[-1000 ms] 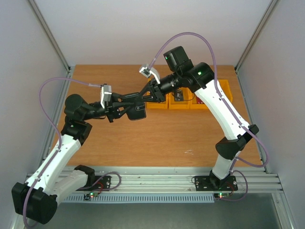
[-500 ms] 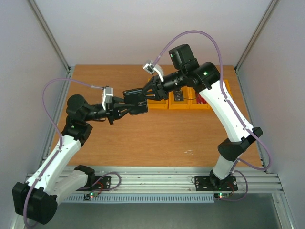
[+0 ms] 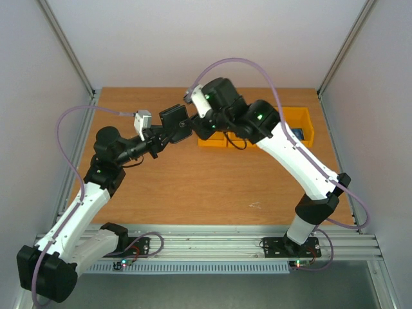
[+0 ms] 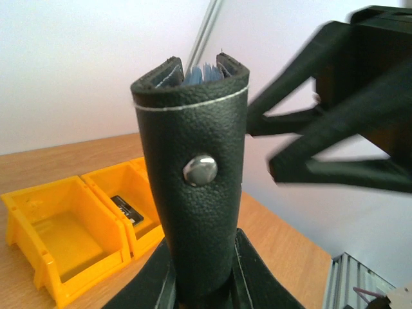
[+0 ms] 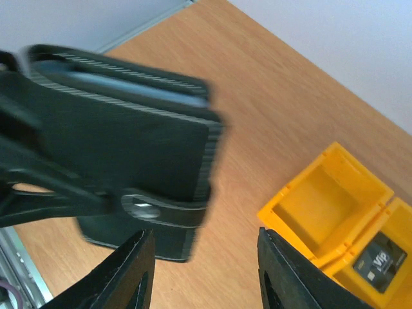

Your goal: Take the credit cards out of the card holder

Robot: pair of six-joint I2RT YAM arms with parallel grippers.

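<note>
Top cam sits high behind the arm bases, looking down over the whole surface (image 3: 193, 187). Left wrist cam peers past the left tool (image 4: 203, 257), jammed right up against the card holder (image 4: 193, 193). Right wrist cam looks down past the right tool (image 5: 203, 235), close on that same holder plus the yellow bins (image 5: 322, 193), which all three catch.

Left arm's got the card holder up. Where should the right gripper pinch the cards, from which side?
Pinch the blue card edges showing between the leaves of the card holder at its open top end, coming along its length from that end; the left gripper clamps the bottom.
</note>
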